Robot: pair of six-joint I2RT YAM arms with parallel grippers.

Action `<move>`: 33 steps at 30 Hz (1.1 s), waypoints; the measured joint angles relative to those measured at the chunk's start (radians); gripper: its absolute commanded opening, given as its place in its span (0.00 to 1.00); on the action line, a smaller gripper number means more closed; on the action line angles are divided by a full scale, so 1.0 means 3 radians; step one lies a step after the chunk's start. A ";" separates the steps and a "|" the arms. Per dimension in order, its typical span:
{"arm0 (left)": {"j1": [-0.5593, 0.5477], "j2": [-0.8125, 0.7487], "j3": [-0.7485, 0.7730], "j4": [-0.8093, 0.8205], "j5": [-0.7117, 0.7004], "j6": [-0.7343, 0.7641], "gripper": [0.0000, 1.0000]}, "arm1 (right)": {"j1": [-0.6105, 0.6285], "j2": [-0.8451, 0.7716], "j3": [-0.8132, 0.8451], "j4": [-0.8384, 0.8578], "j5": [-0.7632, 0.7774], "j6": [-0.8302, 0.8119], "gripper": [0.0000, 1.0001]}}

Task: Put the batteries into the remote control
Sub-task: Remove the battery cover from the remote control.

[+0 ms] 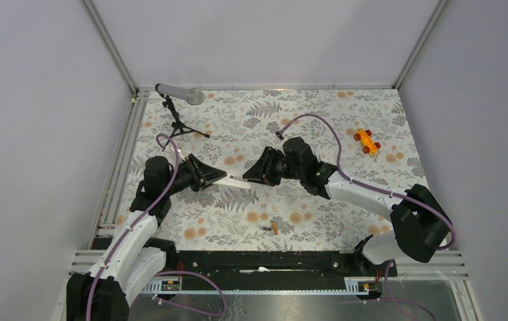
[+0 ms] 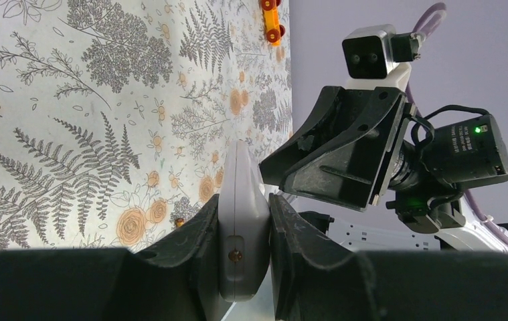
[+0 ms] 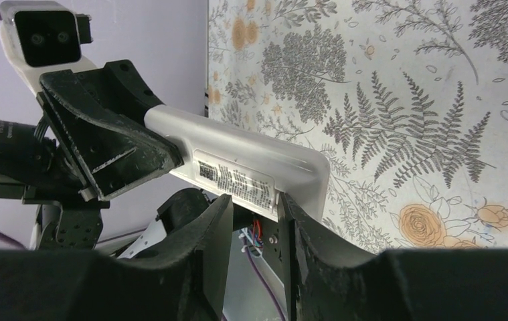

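Note:
The white remote control [image 1: 234,178] hangs above the table's middle, and my left gripper [image 1: 216,176] is shut on one end of it. In the left wrist view the remote control [image 2: 243,200] stands edge-on, squeezed between both fingers. My right gripper [image 1: 251,175] meets its other end from the right. In the right wrist view the remote control [image 3: 237,162] shows a printed label. The right gripper [image 3: 254,217] has its jaws a little apart, tips at the remote's lower edge, nothing between them. The batteries [image 1: 271,228] lie together on the cloth near the front edge.
An orange toy car [image 1: 367,141] with red wheels sits at the far right. A grey microphone [image 1: 179,95] on a black tripod [image 1: 181,127] stands at the back left. The flowered cloth [image 1: 318,221] covers the table, with walls on three sides.

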 measured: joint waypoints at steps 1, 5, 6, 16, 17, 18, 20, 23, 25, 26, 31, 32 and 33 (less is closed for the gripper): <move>0.0001 0.0000 -0.0001 -0.0001 0.0000 -0.0006 0.00 | -0.0006 0.0000 -0.0039 0.0070 -0.0034 0.0020 0.38; 0.0011 0.0017 -0.0001 0.0000 0.0003 -0.0023 0.00 | -0.0024 0.0000 -0.0154 0.0304 -0.0130 0.0074 0.39; 0.0014 0.0017 -0.0001 0.0001 0.0003 -0.0023 0.00 | -0.0028 0.0000 -0.0178 0.0359 -0.0144 0.0084 0.39; 0.0037 0.0037 -0.0022 0.0106 0.0036 -0.0034 0.00 | -0.0052 0.0000 -0.0444 0.0945 -0.0289 0.0172 0.39; 0.0037 0.0037 -0.0036 0.0137 0.0038 -0.0034 0.00 | -0.0052 0.0000 -0.0450 0.0971 -0.0291 0.0169 0.39; 0.0039 0.0037 -0.0048 0.0159 0.0039 -0.0037 0.00 | -0.0052 0.0000 -0.0451 0.0983 -0.0291 0.0163 0.39; 0.0046 0.0037 -0.0075 0.0209 0.0048 -0.0037 0.00 | -0.0052 0.0000 -0.0465 0.1015 -0.0291 0.0145 0.40; 0.0046 0.0057 -0.0099 0.0242 0.0064 -0.0036 0.00 | -0.0052 0.0001 -0.0511 0.1101 -0.0298 0.0132 0.40; 0.0045 0.0085 -0.0114 0.0264 0.0078 -0.0033 0.00 | -0.0052 0.0009 -0.0565 0.1185 -0.0303 0.0132 0.40; 0.0042 0.0099 -0.0121 0.0267 0.0080 -0.0032 0.00 | -0.0052 0.0019 -0.0594 0.1235 -0.0306 0.0136 0.40; 0.0029 0.0158 -0.0125 0.0224 0.0065 0.0008 0.00 | -0.0052 0.0104 -0.0721 0.1518 -0.0315 0.0183 0.40; 0.0028 0.0161 -0.0125 0.0215 0.0060 0.0005 0.00 | -0.0052 0.0112 -0.0740 0.1555 -0.0314 0.0198 0.40; 0.0024 0.0168 -0.0126 0.0207 0.0052 -0.0004 0.00 | -0.0052 0.0117 -0.0768 0.1609 -0.0313 0.0214 0.40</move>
